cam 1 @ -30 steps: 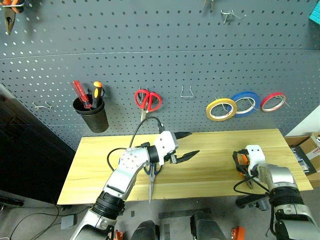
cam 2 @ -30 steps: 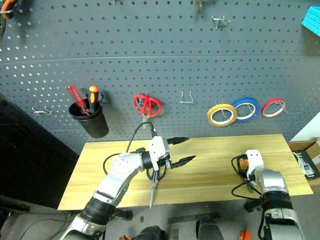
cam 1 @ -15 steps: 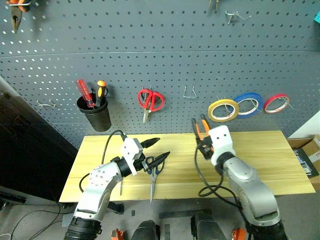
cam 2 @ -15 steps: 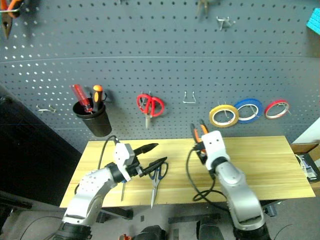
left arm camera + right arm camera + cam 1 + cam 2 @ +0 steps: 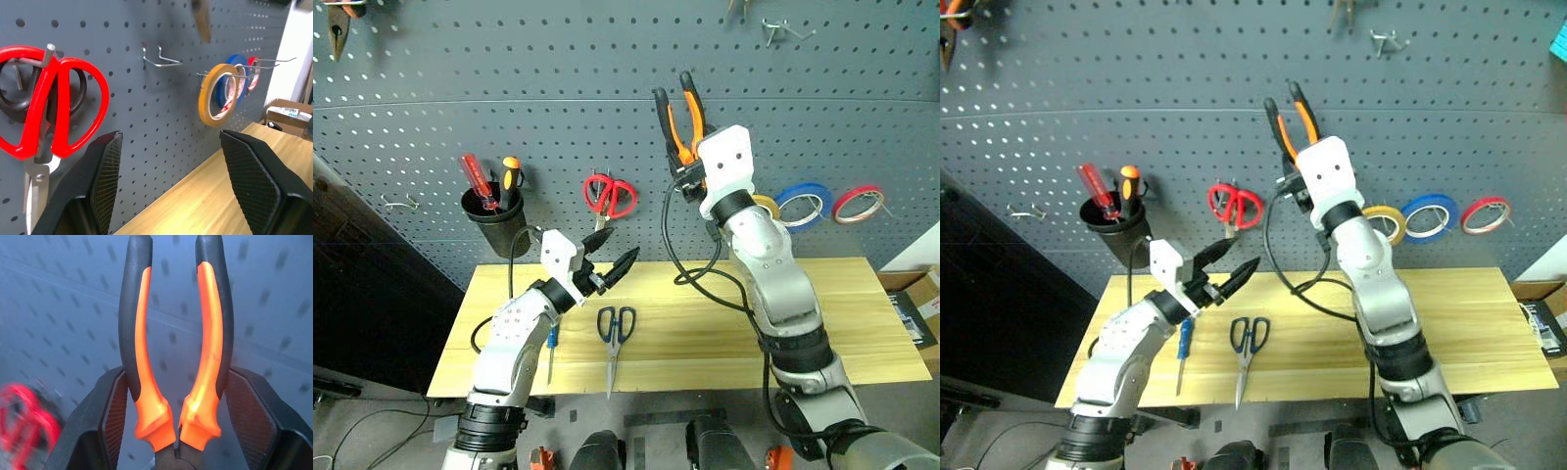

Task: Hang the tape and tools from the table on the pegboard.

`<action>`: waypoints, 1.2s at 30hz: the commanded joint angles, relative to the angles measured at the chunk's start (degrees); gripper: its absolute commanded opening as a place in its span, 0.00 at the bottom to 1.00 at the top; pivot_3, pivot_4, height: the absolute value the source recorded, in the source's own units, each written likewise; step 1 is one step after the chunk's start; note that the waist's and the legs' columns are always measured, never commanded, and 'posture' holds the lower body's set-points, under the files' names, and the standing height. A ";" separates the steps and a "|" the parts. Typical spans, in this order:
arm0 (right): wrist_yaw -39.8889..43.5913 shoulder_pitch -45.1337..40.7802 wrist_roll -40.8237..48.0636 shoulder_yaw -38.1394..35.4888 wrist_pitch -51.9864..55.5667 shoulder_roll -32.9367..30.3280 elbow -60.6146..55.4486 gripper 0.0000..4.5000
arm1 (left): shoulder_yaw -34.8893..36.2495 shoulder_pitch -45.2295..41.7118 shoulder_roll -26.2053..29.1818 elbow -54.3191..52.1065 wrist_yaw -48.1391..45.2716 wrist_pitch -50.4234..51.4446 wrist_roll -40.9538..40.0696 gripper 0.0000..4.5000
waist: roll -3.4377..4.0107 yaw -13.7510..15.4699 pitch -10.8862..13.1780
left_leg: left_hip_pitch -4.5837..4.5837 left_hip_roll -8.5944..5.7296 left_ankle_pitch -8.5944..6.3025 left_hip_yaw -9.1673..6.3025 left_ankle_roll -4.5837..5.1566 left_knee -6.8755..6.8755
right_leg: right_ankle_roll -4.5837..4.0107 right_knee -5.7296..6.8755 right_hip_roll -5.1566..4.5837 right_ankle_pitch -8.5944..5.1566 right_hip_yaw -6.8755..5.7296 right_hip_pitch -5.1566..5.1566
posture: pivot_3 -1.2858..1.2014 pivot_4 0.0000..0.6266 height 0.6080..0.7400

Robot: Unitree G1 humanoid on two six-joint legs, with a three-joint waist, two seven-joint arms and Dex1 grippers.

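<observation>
The right gripper (image 5: 687, 168) pinches the orange-and-black pliers (image 5: 677, 116), handles up, raised before the pegboard (image 5: 558, 117) left of the yellow tape roll (image 5: 218, 95) on its hook. The left gripper (image 5: 612, 259), fingers spread and empty, hovers over the table (image 5: 862, 313) below the red-handled scissors (image 5: 606, 198). The black-handled scissors (image 5: 616, 333) and blue-handled screwdriver (image 5: 551, 350) lie near the table's front left.

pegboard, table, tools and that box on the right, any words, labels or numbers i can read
No text can be read in these pictures.
Box beside the table: dark printed patches, too small to read.
Pliers, tape, red scissors, pegboard: no print shows.
</observation>
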 commanded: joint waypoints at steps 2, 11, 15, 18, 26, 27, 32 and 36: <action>-1.40 -5.96 -0.06 -2.03 -11.56 1.28 8.12 0.60 | -0.70 -1.51 -0.57 -4.26 0.50 0.59 -0.90 0.75 | 0.00 -0.02 0.00 | -0.13 0.00 0.00 -0.01 -0.01 -0.02 | 0.00 0.00 0.03 0.00 -0.03 -0.13 | 0.53 0.23 1.00; -5.85 -9.96 -0.78 -2.99 -22.85 4.14 24.76 0.60 | -0.38 -2.25 -0.86 -4.10 1.04 1.25 -0.88 0.75 | -0.01 -0.10 -0.01 | -0.59 0.00 0.02 0.25 -0.02 0.33 | -0.03 0.58 -0.03 0.02 0.22 -0.83 | 0.54 0.23 1.00; -8.01 -8.47 -1.62 -3.10 -25.46 4.91 28.38 0.60 | -0.38 -2.35 -0.90 -3.92 1.30 1.23 -0.93 0.75 | -0.01 0.09 -0.01 | -0.51 0.00 0.22 0.20 -0.15 0.34 | -0.24 0.69 0.09 0.24 0.15 -0.78 | 0.54 0.23 1.00; -10.14 -5.91 -2.25 -3.23 -26.92 5.46 29.82 0.60 | -0.43 -2.47 -0.99 -3.71 1.53 1.20 -0.90 0.75 | -0.02 0.12 -0.01 | -0.51 0.00 0.27 0.20 -0.18 0.35 | -0.28 0.70 0.18 0.30 0.16 -0.77 | 0.54 0.23 1.00; -9.59 -0.67 -1.82 -3.38 -24.18 5.41 28.63 0.60 | -0.27 -3.01 -1.44 -2.02 2.83 1.84 -0.09 0.75 | -0.03 0.18 -0.02 | -0.58 0.05 0.27 0.20 -0.20 0.32 | -0.28 0.64 0.19 0.31 0.17 -0.84 | 0.53 0.23 1.00; -8.64 0.64 -1.89 -3.03 -23.08 5.08 26.97 0.60 | -0.37 -2.88 -1.34 -1.77 3.26 2.54 0.14 0.75 | -0.03 0.23 -0.02 | -0.58 0.06 0.27 0.18 -0.20 0.31 | -0.28 0.63 0.19 0.31 0.16 -0.83 | 0.53 0.23 1.00; -4.28 7.86 0.20 -3.34 -14.27 4.19 14.91 0.80 | -2.09 -1.36 0.61 -0.95 4.13 7.78 1.64 0.75 | -0.15 0.38 -0.16 | -0.58 0.06 0.27 0.10 -0.19 0.31 | -0.28 0.57 0.18 0.30 0.11 -0.76 | 0.53 0.23 1.00; -0.11 12.88 1.54 -3.18 -4.22 1.97 4.22 1.00 | -3.36 -0.71 1.87 -0.29 5.21 12.28 3.35 0.83 | -0.14 0.30 -0.15 | -0.62 0.07 0.26 0.11 -0.18 0.30 | -0.28 0.56 0.18 0.30 0.14 -0.81 | 0.53 0.23 1.00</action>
